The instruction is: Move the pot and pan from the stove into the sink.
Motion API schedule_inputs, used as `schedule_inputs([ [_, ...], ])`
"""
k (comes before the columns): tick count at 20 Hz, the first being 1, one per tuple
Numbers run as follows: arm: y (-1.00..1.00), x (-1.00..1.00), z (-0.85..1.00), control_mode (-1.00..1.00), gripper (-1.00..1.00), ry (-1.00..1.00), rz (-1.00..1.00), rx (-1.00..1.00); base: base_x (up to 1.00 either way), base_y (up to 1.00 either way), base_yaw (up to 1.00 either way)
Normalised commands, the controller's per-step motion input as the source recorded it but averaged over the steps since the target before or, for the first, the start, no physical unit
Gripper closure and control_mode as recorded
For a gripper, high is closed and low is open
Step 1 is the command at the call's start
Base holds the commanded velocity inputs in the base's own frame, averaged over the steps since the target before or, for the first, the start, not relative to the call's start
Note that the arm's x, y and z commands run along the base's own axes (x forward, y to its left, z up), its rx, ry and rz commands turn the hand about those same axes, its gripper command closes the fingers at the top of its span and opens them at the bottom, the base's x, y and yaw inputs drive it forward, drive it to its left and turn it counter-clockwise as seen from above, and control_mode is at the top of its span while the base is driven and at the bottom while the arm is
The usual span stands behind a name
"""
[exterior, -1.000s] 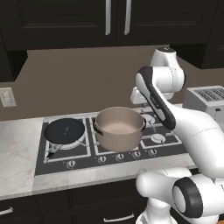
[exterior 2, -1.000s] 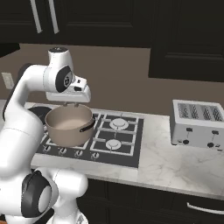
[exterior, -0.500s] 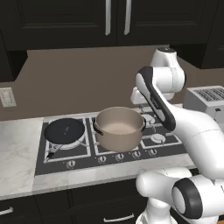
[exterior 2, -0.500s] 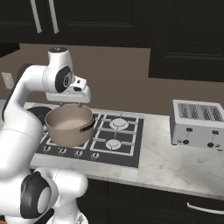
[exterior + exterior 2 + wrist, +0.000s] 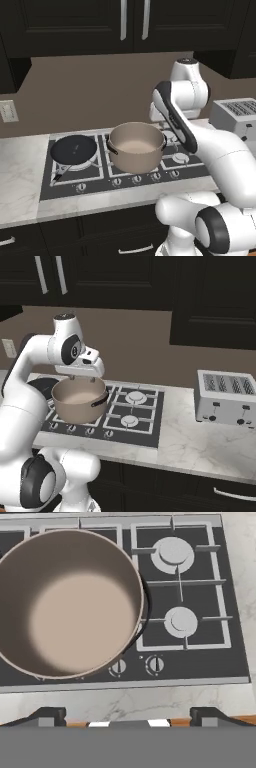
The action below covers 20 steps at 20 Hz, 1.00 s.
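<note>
Stove [image 5: 75, 177] first, and everything gets placed off it: on its far-left burner sits the pan [image 5: 74, 149], flat and black, its thin handle running toward the front edge where the silver knobs line up. Next burner over, near the stove's middle, stands the pot [image 5: 135, 147], deep and beige, dark side handles [image 5: 111, 148] sticking out left and right, and it looks empty inside. Neither piece has reached the sink, so I'd call the whole task unstarted. Moving right again, the white arm arcs over the stove's front side and the gripper [image 5: 86, 374] hangs high up, in front of the pot and to its right, jaws spread wide with nothing between them; from the hand view the two dark fingertips [image 5: 47, 716] stand far apart at the bottom, and the pot [image 5: 67, 602] lies off to the upper left of them rather than between them. That is the relation that matters: the pincer is higher than the pot, in front of it and to the right, not yet straddling rim or handle. My read is that the next move needs a drop onto the rim wall, one finger inside and one outside. Right of the pot the two right-hand burners [image 5: 131, 408] sit bare, and beyond the stove's right edge a silver toaster [image 5: 226, 399] rests on the marble counter [image 5: 185, 441].
</note>
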Motion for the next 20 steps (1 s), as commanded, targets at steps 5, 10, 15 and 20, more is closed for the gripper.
schedule_inputs([
  [5, -0.06, 0.00, -0.09, -1.00, -1.00, 0.01, -0.11, -0.02, 0.00, 0.00, 0.00],
  [10, -0.07, 0.00, -0.13, -1.00, -1.00, 0.00, 0.00, 0.00, 0.00, 0.00, 0.00],
  [15, -0.15, 0.10, -0.41, -1.00, -1.00, 0.02, 0.00, 0.03, 0.00, 0.00, 0.00],
  [20, -0.16, 0.30, -0.29, -1.00, -1.00, 0.02, 0.00, 0.07, 0.00, 0.00, 0.00],
])
